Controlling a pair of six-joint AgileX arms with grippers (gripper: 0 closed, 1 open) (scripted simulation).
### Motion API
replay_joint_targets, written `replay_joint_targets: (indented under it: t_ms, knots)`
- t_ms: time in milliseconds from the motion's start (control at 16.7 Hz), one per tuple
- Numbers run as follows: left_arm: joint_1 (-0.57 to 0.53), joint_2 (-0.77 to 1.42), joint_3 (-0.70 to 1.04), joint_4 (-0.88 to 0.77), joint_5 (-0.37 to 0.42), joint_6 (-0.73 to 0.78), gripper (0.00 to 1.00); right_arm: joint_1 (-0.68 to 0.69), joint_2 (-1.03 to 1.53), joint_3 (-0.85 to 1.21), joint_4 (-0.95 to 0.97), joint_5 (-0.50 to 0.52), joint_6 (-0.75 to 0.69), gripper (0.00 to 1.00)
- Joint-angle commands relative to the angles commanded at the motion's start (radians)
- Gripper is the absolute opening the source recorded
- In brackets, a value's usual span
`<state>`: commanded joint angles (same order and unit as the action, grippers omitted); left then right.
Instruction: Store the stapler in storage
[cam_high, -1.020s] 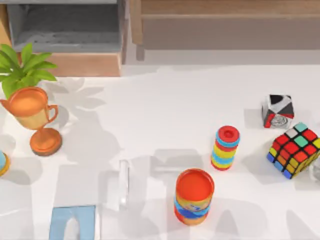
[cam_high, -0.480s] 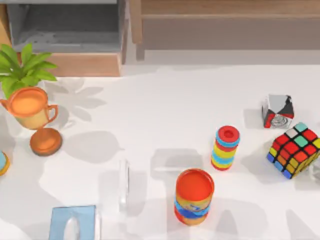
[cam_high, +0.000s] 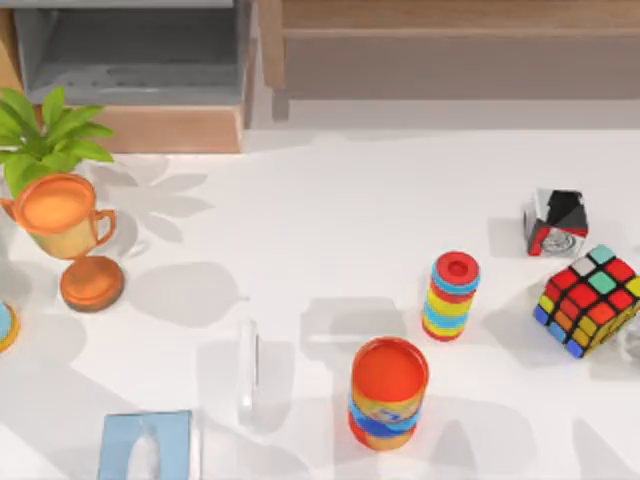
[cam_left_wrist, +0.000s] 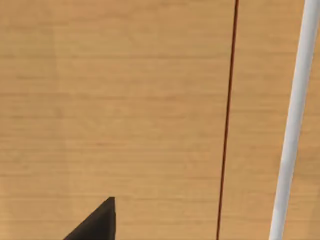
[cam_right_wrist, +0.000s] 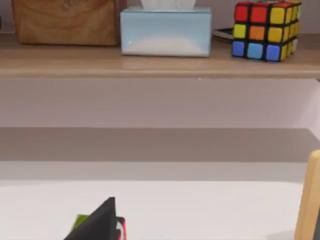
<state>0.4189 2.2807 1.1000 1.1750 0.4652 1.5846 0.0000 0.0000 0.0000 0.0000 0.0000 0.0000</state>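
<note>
On the white tabletop (cam_high: 330, 210), left to right: a potted plant (cam_high: 45, 140), an orange trophy cup (cam_high: 65, 235), a light blue tissue box (cam_high: 146, 446) at the near edge, then the stapler (cam_high: 247, 371), a slim pale bar lying flat, apart from the orange can (cam_high: 388, 392). Beyond stand a striped ring stack (cam_high: 451, 295), a black-and-white cube (cam_high: 556, 222) and a Rubik's cube (cam_high: 589, 299). A grey drawer (cam_high: 130, 60) sits open at rear left. Each wrist view catches one dark tip, possibly a finger; whether either hand is released or clenched cannot be told.
</note>
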Motion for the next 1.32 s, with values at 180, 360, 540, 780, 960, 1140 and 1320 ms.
replay_joint_targets:
  t_ms: [180, 360, 540, 780, 960, 1140, 1320]
  knots:
    - [-0.006, -0.001, -0.001, -0.004, -0.002, -0.001, 1.0, 0.0, 0.0, 0.0, 0.0, 0.0, 0.0, 1.0]
    - [-0.013, 0.022, 0.049, -0.026, -0.013, 0.0, 1.0, 0.0, 0.0, 0.0, 0.0, 0.0, 0.0, 1.0]
    - [-0.024, 0.049, 0.105, -0.056, -0.023, -0.001, 1.0, 0.0, 0.0, 0.0, 0.0, 0.0, 0.0, 1.0]
    - [-0.025, 0.054, 0.115, -0.06, -0.025, -0.001, 1.0, 0.0, 0.0, 0.0, 0.0, 0.0, 0.0, 1.0]
    - [-0.025, 0.054, 0.115, -0.06, -0.025, -0.001, 0.77, 0.0, 0.0, 0.0, 0.0, 0.0, 0.0, 1.0]
    - [-0.025, 0.054, 0.115, -0.06, -0.025, -0.001, 0.55, 0.0, 0.0, 0.0, 0.0, 0.0, 0.0, 1.0]
    - [-0.025, 0.054, 0.115, -0.06, -0.025, -0.001, 0.32, 0.0, 0.0, 0.0, 0.0, 0.0, 0.0, 1.0]
